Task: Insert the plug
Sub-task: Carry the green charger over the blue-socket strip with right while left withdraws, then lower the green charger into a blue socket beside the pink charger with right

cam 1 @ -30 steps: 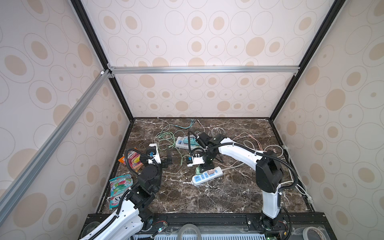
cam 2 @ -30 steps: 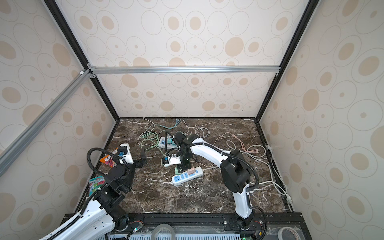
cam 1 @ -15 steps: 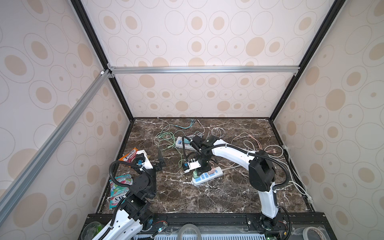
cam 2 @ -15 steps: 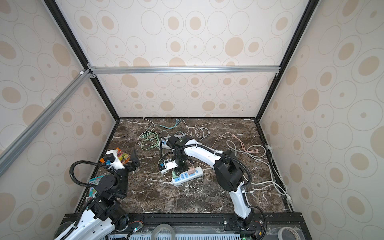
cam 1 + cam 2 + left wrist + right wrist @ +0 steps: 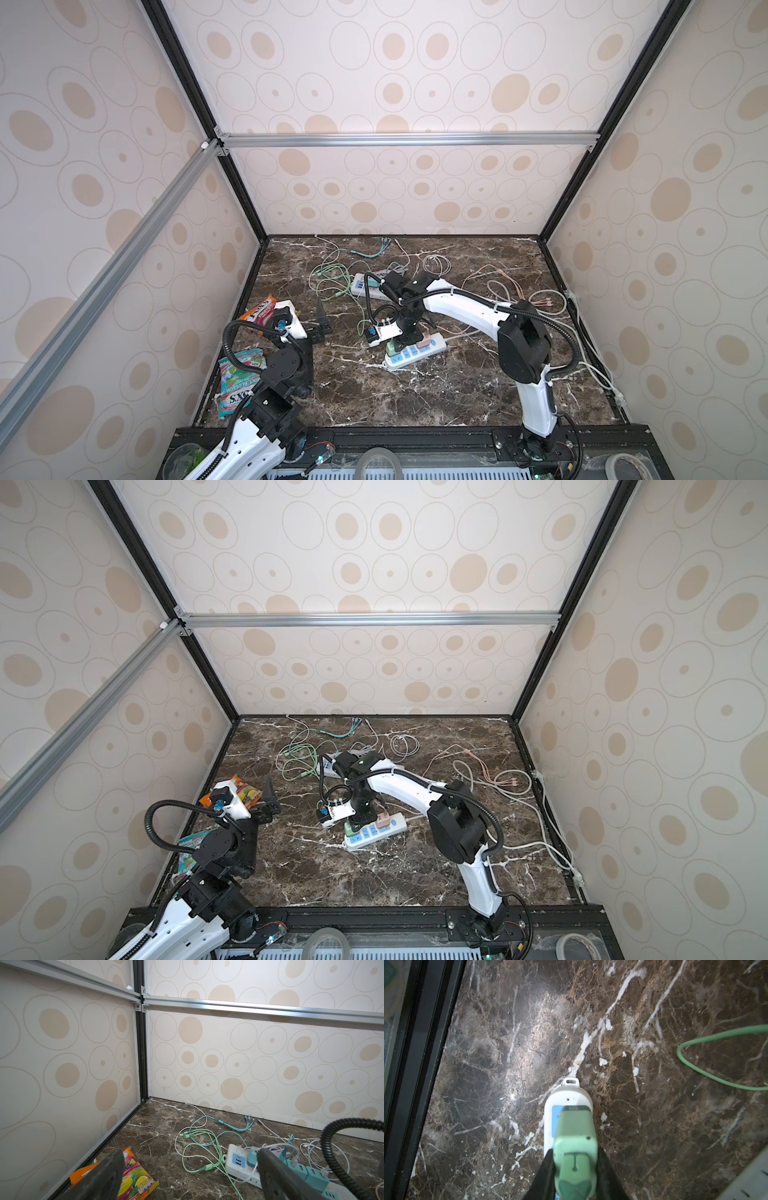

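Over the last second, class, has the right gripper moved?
Yes. In a top view the right gripper, shut on the plug, has gone left and nearer the front, from beyond the middle of the strip to its left end.

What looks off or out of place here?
An orange snack packet and a green snack packet lie at the left edge of the table, foreign to a plug job. Loose cables sprawl tangled at the back. Nothing looks spilled or damaged.

In the right wrist view the plug (image 5: 575, 1126) covers most of the strip (image 5: 568, 1095); how deep it sits cannot be told, and the picture's edge crops the right pincer (image 5: 575, 1152).
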`<state>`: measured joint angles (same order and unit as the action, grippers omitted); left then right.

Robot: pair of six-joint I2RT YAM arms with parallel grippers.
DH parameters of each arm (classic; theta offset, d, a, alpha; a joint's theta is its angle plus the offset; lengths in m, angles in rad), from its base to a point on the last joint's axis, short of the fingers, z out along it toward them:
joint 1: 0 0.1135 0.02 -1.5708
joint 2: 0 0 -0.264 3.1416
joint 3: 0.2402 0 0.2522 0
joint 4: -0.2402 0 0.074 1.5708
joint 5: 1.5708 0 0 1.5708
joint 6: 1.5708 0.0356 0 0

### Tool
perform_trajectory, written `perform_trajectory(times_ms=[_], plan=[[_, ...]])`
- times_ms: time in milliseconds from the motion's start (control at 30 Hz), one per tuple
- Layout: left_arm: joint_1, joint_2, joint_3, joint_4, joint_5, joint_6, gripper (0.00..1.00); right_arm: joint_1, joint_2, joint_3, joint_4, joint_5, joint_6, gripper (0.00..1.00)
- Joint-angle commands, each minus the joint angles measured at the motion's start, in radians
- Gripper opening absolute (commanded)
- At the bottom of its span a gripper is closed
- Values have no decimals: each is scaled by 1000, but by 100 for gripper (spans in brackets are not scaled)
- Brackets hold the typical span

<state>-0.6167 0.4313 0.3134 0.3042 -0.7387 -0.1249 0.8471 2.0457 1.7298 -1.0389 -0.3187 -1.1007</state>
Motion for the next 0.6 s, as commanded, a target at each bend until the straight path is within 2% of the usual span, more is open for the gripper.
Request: perform_trajectory(times_ms=[0, 567], plan=[[8, 3, 0, -4, -3, -24, 99, 9, -64, 10, -24, -20, 1, 0], [13, 15, -3, -4, 5, -22, 98, 22, 4, -43, -18, 36, 2, 0]])
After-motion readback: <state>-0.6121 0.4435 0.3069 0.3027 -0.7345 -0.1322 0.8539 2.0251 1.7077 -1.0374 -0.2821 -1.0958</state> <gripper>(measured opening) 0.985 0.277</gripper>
